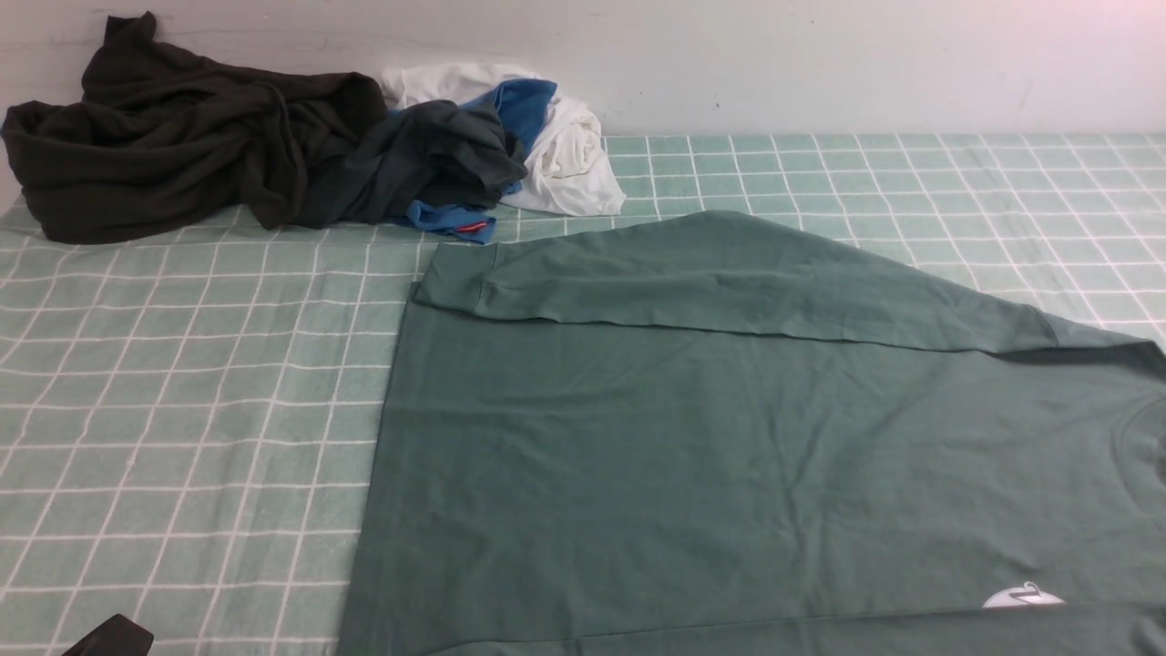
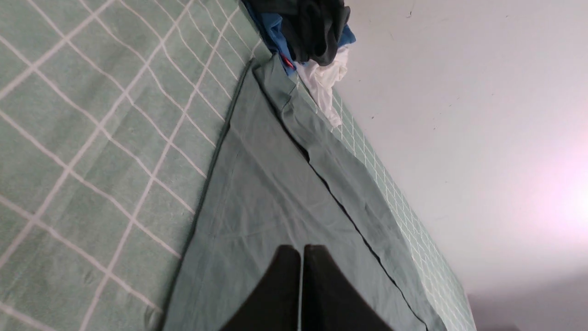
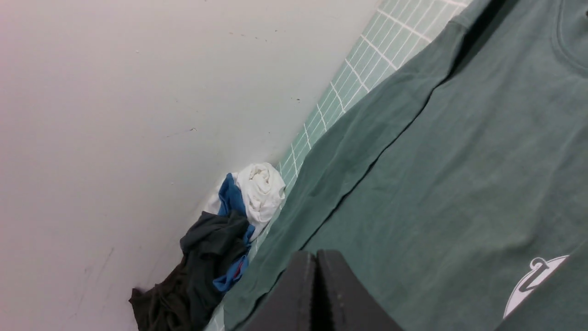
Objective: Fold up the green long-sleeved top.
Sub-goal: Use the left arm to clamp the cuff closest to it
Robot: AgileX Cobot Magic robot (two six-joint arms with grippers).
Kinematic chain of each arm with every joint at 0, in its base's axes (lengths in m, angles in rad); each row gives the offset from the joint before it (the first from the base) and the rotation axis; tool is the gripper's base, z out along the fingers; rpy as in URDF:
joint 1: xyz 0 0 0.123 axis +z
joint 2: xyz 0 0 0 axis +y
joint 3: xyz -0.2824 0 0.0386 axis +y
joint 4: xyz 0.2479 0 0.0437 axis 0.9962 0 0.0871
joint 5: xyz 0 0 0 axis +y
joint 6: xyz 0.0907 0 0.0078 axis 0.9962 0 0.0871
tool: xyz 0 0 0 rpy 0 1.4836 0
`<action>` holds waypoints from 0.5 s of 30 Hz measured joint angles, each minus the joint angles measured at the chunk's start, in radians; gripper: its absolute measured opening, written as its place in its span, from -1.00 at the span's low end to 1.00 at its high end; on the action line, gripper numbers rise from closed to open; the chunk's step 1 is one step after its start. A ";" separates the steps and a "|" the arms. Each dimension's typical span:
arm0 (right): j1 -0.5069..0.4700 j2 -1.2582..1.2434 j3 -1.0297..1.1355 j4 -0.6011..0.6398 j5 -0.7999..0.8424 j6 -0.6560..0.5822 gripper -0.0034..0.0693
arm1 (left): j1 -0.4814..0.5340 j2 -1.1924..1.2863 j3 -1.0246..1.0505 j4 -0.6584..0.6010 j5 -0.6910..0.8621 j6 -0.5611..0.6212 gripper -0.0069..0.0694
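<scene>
1. Top: the green long-sleeved top (image 1: 692, 437) lies flat, below and ahead of both my pincers, with one sleeve (image 1: 729, 273) folded across its body.
2. My left pincer (image 2: 302, 257) and right pincer (image 3: 316, 262) are both closed and empty.
3. Next, I judge, I should open, descend and pinch an edge for the body fold.

There's the top (image 1: 729, 437) spread flat on the cloth (image 1: 182, 410), filling centre out to four o'clock, one sleeve (image 1: 729, 282) folded across its far edge. The heap of clothes (image 1: 273, 146) sits at eleven o'clock, against the wall (image 1: 820, 64) behind.
</scene>
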 joint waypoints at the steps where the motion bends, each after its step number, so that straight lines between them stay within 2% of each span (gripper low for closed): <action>1: 0.000 0.000 0.000 -0.004 0.000 -0.003 -0.94 | 0.000 0.000 0.000 -0.013 -0.003 0.006 -0.83; 3: 0.000 0.000 0.000 -0.030 -0.003 -0.013 -0.94 | 0.000 0.000 0.000 -0.029 -0.002 0.034 -0.83; 7: 0.000 0.000 0.000 -0.064 -0.004 -0.057 -0.94 | 0.000 0.000 -0.025 -0.031 0.047 0.180 -0.83; 8: 0.000 0.000 -0.001 -0.072 -0.003 -0.115 -0.94 | 0.000 0.000 -0.072 -0.033 0.088 0.270 -0.83; 9: 0.000 0.000 -0.003 -0.073 -0.002 -0.124 -0.94 | 0.000 0.000 -0.080 -0.033 0.093 0.295 -0.83; 10: 0.000 0.000 -0.034 -0.077 0.015 -0.225 -0.94 | 0.000 0.007 -0.157 -0.032 0.128 0.401 -0.83; 13: 0.000 0.021 -0.115 -0.084 0.025 -0.347 -0.94 | 0.000 0.083 -0.262 0.013 0.190 0.497 -0.83; 15: 0.000 0.113 -0.223 -0.111 0.036 -0.439 -0.94 | 0.000 0.212 -0.367 0.122 0.264 0.541 -0.83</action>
